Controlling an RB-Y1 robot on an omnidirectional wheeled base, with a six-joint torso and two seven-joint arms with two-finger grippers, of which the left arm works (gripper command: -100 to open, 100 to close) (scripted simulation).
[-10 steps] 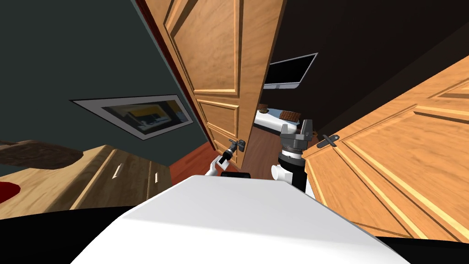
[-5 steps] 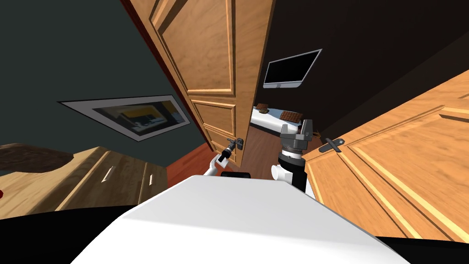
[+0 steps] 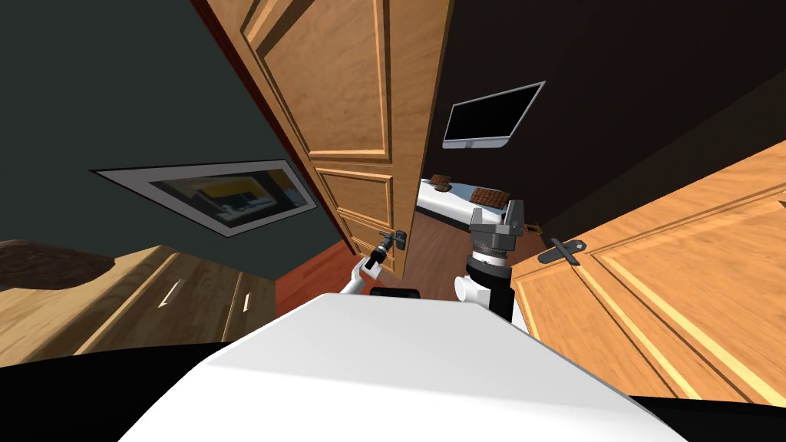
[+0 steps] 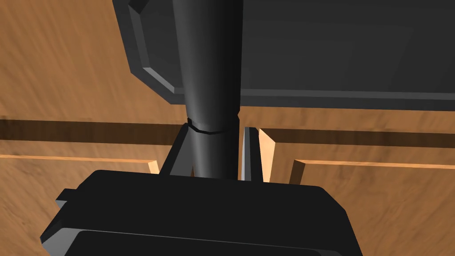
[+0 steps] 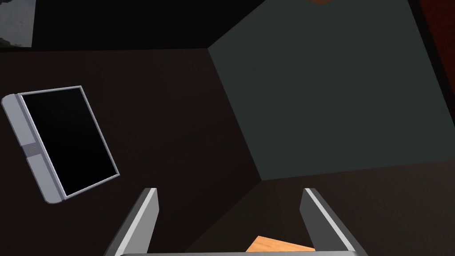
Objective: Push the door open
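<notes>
Well to the left of the left pincer a framed picture hangs on the dark wall, above wooden drawers. The panelled wooden door stands ajar next, its free edge just right of that pincer. The left pincer is at the door's dark handle. In the left wrist view its two fingers are drawn close together and press the sides of the handle, below the dark plate on the door.

Since a second ago the head view has spread outward: the picture sits further left and the second door's lever further right, so I have moved forward. The door's edge has swung left, and the gap beside it is wider.

Right of the left pincer, the right pincer stands upright in that gap, with a bed and a wall screen beyond it. In its wrist view the right pincer is spread wide and holds nothing. Further right is the second door.
</notes>
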